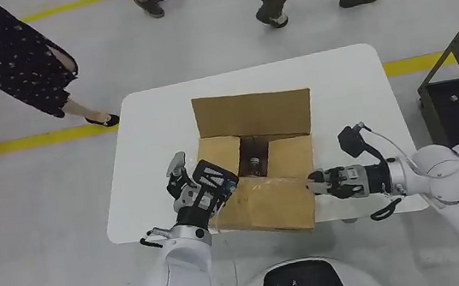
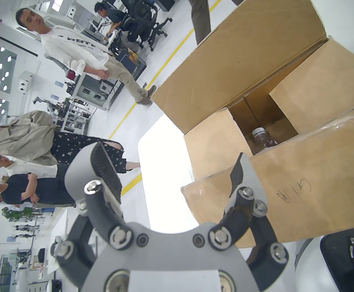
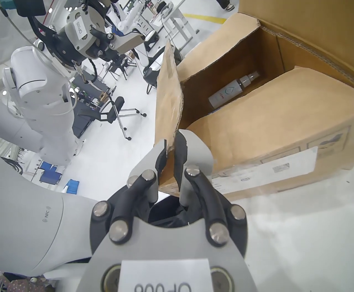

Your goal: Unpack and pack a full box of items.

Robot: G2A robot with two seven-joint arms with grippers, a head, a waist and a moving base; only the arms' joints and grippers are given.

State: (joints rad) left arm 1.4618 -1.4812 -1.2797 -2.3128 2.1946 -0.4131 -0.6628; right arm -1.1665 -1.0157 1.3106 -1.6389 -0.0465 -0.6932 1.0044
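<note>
1. Top view shows the brown cardboard box (image 1: 287,155) sitting in the middle of the white table (image 1: 342,77). The top of the box is open.
2. The far flap (image 1: 252,114) stands up. The near flap (image 1: 267,206) leans out toward the robot.
3. Two small side flaps tip inward, and there is a dark gap between them.
4. In the left wrist view, a clear bottle (image 2: 262,138) with a pale cap sits down in that gap.
5. In the right wrist view, a white spray bottle (image 3: 228,94) lies on its side on the floor of the box. I cannot tell if it is the same bottle.
6. A long white label (image 3: 262,171) is stuck on one outer side of the box.
7. The right gripper (image 1: 315,182) (image 3: 171,150) is at the right corner of the near flap. Its two fingers are closing on the edge of the flap.
8. The left gripper (image 1: 199,177) (image 2: 171,163) is just beside the near left corner of the box. Its fingers are spread wide and hold nothing. One finger is in front of the near flap, but I cannot tell if it touches.
9. The table has round corners.
10. The floor (image 1: 53,251) is pale grey with a yellow line (image 1: 31,141) painted on it.
11. A dark metal rack (image 1: 457,102) stands on the floor, off the table's right side.
12. A black office chair (image 3: 116,110) stands in the room behind.
</note>
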